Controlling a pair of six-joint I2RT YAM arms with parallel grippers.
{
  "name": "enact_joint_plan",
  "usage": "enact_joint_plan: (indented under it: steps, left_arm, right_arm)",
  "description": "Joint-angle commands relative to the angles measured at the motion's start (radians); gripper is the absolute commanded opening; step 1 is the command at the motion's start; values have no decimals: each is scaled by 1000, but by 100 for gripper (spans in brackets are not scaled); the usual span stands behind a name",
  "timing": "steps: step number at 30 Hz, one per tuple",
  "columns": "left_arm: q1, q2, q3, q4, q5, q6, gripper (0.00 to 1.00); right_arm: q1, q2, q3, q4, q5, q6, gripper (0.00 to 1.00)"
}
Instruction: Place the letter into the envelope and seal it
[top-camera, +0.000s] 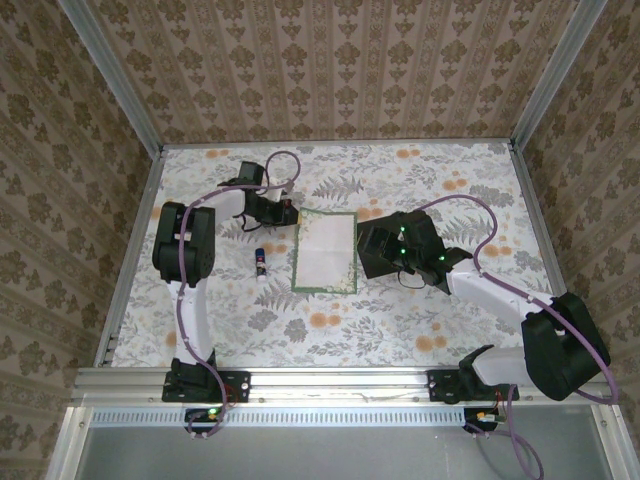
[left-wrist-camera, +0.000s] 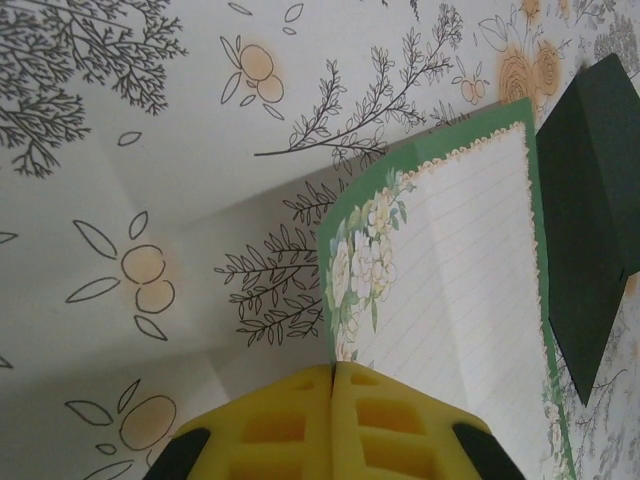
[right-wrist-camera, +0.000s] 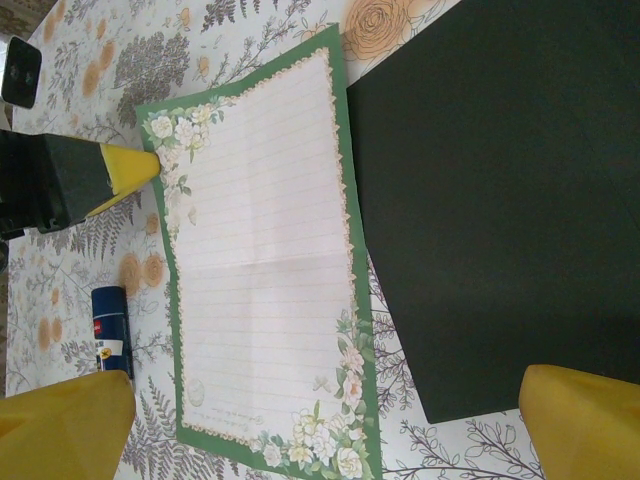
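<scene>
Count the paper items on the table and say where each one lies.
2. The letter lies in the middle of the table; the envelope lies close beside it, on its right. Others may be hidden from view.

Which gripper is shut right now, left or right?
The left gripper, pinched shut on the letter near its corner. The right gripper stands wide open above the letter and the black envelope.
</scene>
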Motion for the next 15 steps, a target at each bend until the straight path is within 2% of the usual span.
enact_joint_plan:
  steps: [1, 6, 15]
  left_arm:
    - [10, -30, -26, 28, 15, -21, 0]
    - [21, -88, -91, 104, 3, -65, 0]
    - [24, -263, -277, 355, -63, -207, 0]
  right_arm:
    - [-6, -12, 17, -40, 44, 1, 100]
    - [-7, -17, 118, -165, 99, -24, 100]
    - [-15, 72, 357, -365, 39, -78, 100]
